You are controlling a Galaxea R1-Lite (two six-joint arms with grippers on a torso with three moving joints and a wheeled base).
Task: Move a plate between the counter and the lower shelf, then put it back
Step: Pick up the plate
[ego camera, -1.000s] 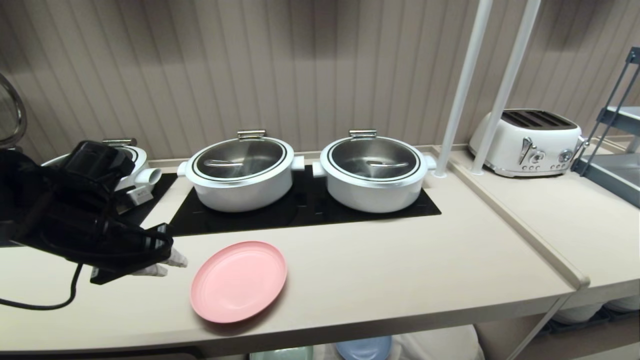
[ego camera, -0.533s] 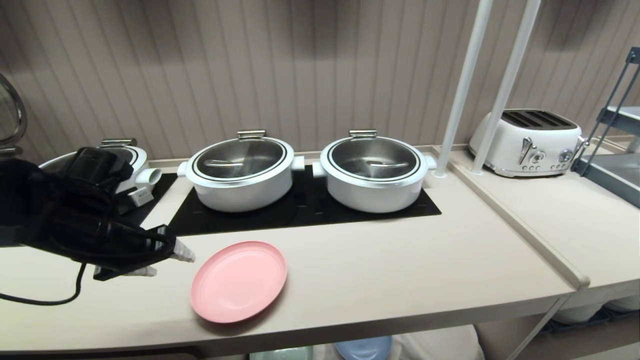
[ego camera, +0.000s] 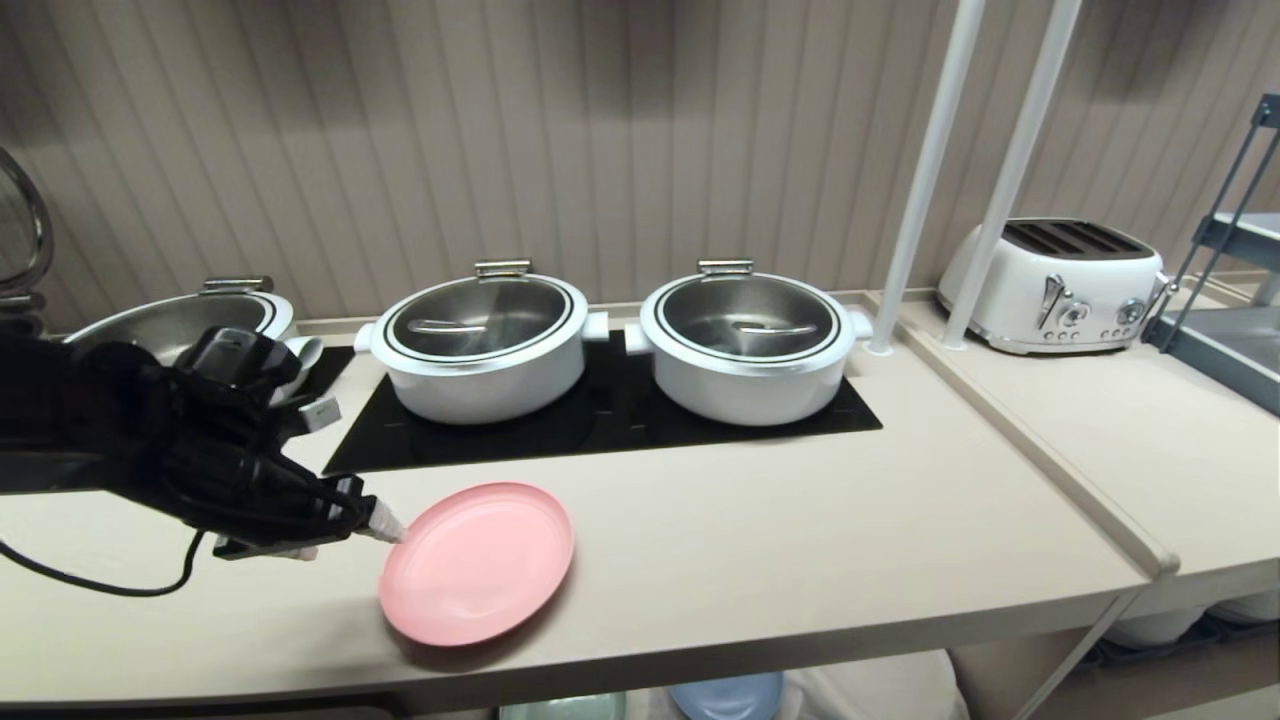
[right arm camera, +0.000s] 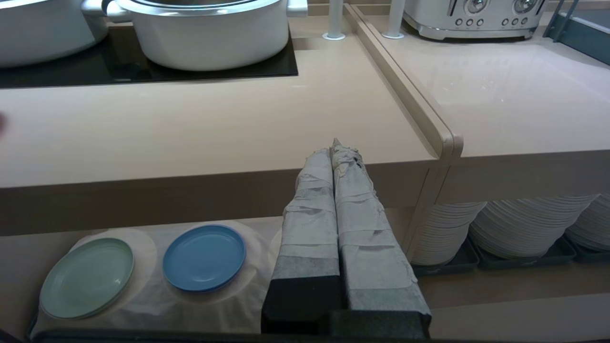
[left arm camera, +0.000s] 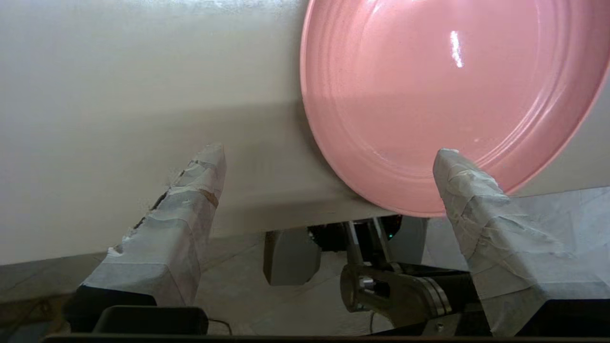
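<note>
left gripper (ego camera: 385,524): at the left rim of the plate, low over the counter; its taped fingers (left arm camera: 190,200) stand wide apart, and in the left wrist view one tip overlaps the plate's rim while the other sits over bare counter; nothing is clamped between them.
right gripper (right arm camera: 339,152): parked out in front of the counter's front edge, its two taped fingers pressed together with nothing between them.
plate (ego camera: 476,562): pink, lying flat on the counter near the front edge, in front of the black cooktop and to the left of centre; from the wrist view its rim reaches close to the counter's edge.
counter (ego camera: 760,540): beige top with a thick front edge, the black cooktop panel (ego camera: 600,415) set into it.
pots (ego camera: 480,345): two white lidded pots side by side on the cooktop, a third at the far left behind the left arm.
lower shelf (right arm camera: 152,305): under the counter, covered by a rumpled white cloth.
blue plate (right arm camera: 204,257): flat on the cloth, just beside the mint-green plate (right arm camera: 86,277), the two apart.
white plates (right arm camera: 524,219): stacked in dark trays in the next compartment to the right.
toaster (ego camera: 1055,285): white, on the neighbouring counter section at the right, behind two white poles (ego camera: 985,170).
</note>
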